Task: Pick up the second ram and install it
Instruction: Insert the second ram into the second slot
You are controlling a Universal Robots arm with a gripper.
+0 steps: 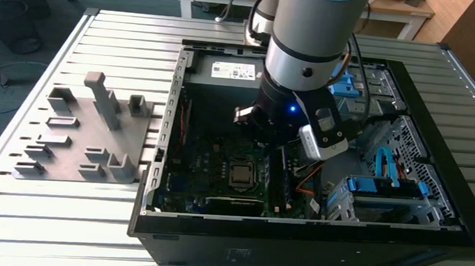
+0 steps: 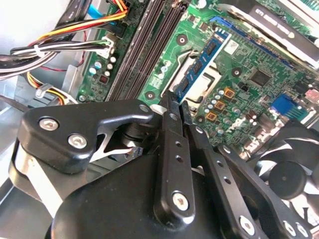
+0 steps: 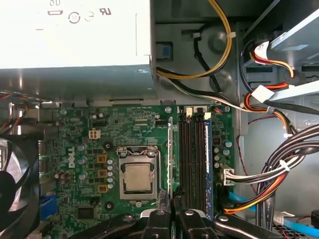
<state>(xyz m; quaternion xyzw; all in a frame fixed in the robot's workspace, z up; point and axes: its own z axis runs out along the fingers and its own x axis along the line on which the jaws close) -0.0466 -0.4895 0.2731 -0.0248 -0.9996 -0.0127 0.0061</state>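
Grey ridged worktop (image 1: pixel 91 223) is carrying an open computer case (image 1: pixel 297 243), and the arm is reaching down inside it. Your gripper (image 2: pixel 175 102) is squeezing tight on the second ram (image 2: pixel 199 67), holding it by one end. The stick is poking out ahead of the gripper and hanging over the green motherboard (image 3: pixel 99 129), not touching it.

It is looking long and thin, with a blue-green board and a row of small black chips. In the first wrist view you are seeing it edge-on, as a thin line (image 3: pixel 171 159) rising from the gripper (image 3: pixel 172 211).

Just beside that line, the dark memory slots (image 3: pixel 192 159) are running the same way. The other memory stick (image 3: pixel 208 164) is already sitting at their far side.

To do this well, I think you should be keeping the stick straight up, lining it over an empty slot end to end, and going down slowly and evenly.
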